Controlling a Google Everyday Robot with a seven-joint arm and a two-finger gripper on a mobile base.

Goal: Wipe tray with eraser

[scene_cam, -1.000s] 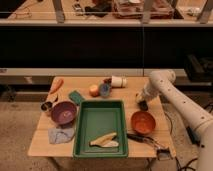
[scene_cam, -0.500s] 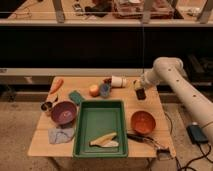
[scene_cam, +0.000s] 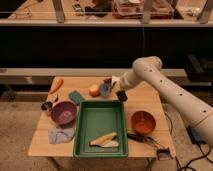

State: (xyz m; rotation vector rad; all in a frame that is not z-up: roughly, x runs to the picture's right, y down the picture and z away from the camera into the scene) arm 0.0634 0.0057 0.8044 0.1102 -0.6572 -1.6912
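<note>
A large green rectangular plastic tray with a raised rim sits in the middle of the wooden bench, reaching to its near edge. Two pale yellow curved pieces lie in the tray's near end.

The white arm comes in from the right, and its gripper hangs just past the tray's far right corner. A small black oblong eraser shows at its tip. The gripper is clamped on it.

Along the far edge lie an orange carrot, a dark-green flat pad, a round orange fruit and a blue-grey cup. A purple bowl and a blue-grey cloth sit by the left edge. An orange-brown bowl and a thin black-handled tool are near the right edge.
</note>
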